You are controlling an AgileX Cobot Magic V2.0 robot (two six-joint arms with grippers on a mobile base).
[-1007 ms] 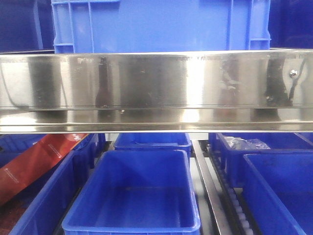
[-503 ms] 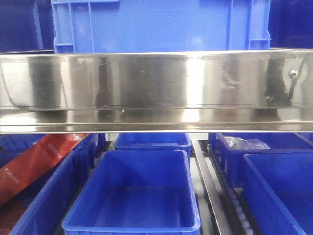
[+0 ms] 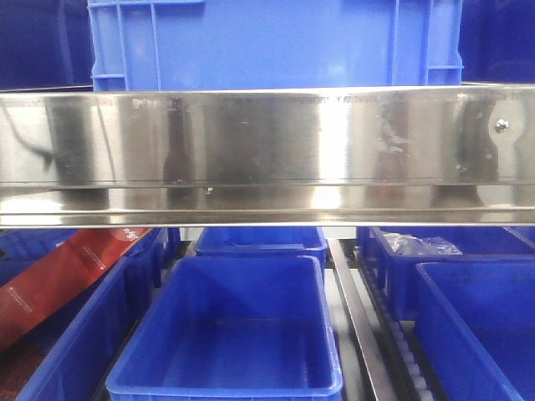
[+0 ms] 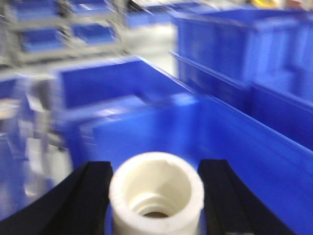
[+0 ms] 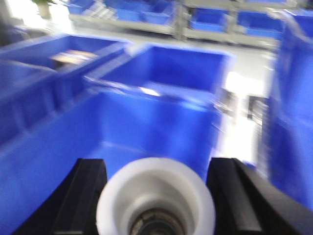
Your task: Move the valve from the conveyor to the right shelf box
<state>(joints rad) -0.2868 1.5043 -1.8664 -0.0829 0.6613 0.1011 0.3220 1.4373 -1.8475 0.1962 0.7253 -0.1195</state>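
In the right wrist view my right gripper (image 5: 155,196) is shut on the valve (image 5: 155,193). I see its white ring end-on, with dark metal inside. It hangs over the inside of a blue box (image 5: 63,147). In the left wrist view my left gripper (image 4: 156,196) is shut on a white threaded fitting end (image 4: 156,188); the rest of that part is hidden. It hangs above another blue box (image 4: 234,147). Both wrist views are blurred. The conveyor is out of view. Neither gripper shows in the front view.
A shiny steel shelf rail (image 3: 267,150) crosses the front view, with a blue crate (image 3: 276,42) on top. Below it stand blue boxes: centre (image 3: 226,334), right (image 3: 485,317), and left holding a red packet (image 3: 58,280). Roller tracks (image 3: 401,342) run between the boxes.
In the front view the dark reflection at the rail's right end has gone and a dark streak shows at its left end. The boxes have not moved.
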